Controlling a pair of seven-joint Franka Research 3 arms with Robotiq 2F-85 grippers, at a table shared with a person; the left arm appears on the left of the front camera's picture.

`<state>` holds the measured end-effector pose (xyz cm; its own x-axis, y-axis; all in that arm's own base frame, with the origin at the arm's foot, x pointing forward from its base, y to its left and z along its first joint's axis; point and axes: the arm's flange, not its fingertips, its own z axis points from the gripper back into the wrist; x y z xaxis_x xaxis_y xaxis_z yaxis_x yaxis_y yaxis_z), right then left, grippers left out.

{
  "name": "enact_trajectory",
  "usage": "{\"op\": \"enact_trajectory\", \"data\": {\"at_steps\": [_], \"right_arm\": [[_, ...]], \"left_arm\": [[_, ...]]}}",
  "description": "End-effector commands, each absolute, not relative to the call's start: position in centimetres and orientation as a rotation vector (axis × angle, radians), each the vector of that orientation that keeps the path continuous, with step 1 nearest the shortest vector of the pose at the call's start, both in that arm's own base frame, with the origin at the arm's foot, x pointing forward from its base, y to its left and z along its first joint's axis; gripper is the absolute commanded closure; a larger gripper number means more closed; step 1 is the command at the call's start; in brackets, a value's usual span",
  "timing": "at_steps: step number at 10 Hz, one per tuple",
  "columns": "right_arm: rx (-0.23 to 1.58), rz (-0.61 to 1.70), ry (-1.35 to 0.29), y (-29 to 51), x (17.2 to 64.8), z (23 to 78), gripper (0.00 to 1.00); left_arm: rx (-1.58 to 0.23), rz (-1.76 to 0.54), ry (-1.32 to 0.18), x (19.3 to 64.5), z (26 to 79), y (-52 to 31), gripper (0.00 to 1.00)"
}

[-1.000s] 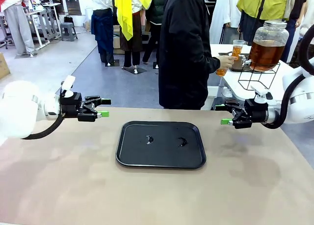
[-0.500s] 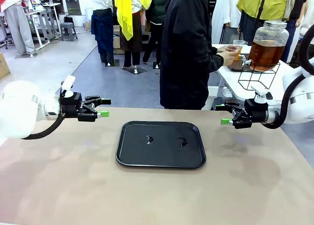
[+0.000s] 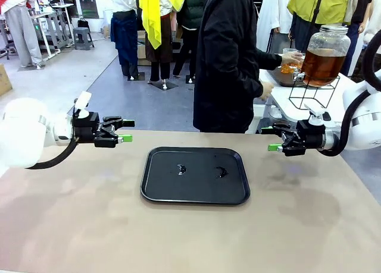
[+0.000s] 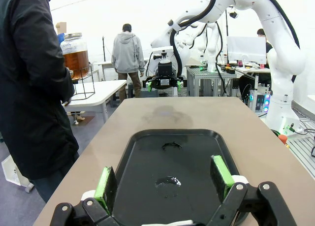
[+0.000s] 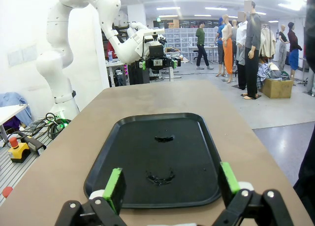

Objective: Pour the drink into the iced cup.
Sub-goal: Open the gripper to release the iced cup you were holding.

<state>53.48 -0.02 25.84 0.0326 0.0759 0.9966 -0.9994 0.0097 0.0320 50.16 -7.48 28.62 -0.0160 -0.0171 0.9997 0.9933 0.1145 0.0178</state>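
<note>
I see a black tray [image 3: 194, 175] lying flat in the middle of the brown counter [image 3: 89, 219]. Two small wet spots [image 3: 201, 170] sit on the tray, side by side; I think they are water, but I can't be sure. A person in a black coat [image 3: 226, 65] stands past the far edge, turned toward a white side table [image 3: 280, 103] with a black wire stand [image 3: 312, 93].
</note>
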Motion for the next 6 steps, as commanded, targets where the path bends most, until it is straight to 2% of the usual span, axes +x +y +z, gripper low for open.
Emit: {"op": "enact_trajectory", "data": {"at_steps": [1,6], "right_arm": [[1.168,1.225,-1.131,0.07,53.5,26.05,0.0],[1.168,1.225,-1.131,0.07,53.5,26.05,0.0]], "left_arm": [[-1.1,-1.146,-1.262,50.1,28.74,-7.5,0.0],[-1.1,-1.146,-1.262,50.1,28.74,-7.5,0.0]]}}
